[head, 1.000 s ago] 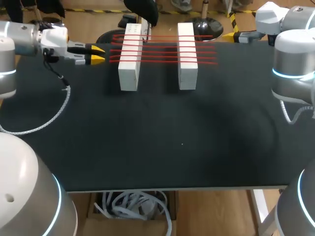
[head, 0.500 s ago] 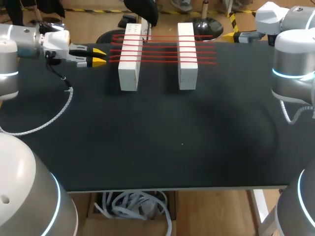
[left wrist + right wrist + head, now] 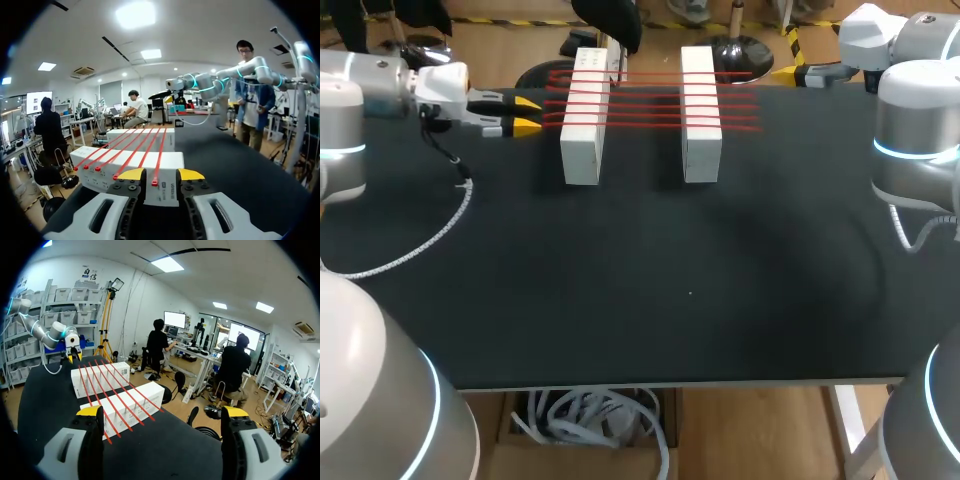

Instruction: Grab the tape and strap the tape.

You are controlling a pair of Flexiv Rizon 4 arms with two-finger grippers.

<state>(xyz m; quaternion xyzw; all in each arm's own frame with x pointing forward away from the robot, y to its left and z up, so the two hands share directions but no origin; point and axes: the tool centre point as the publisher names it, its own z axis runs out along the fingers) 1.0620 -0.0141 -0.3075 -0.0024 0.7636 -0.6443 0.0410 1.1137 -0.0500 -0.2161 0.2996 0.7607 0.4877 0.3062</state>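
left jaws slightly parted, empty, edged nearer the red tapes (image 3: 645, 106) | right jaws spread wide, empty, unmoved

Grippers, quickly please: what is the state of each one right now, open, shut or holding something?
Left gripper: open, holding nothing, tips near the ends of the red straps.
Right gripper: open wide, holding nothing.
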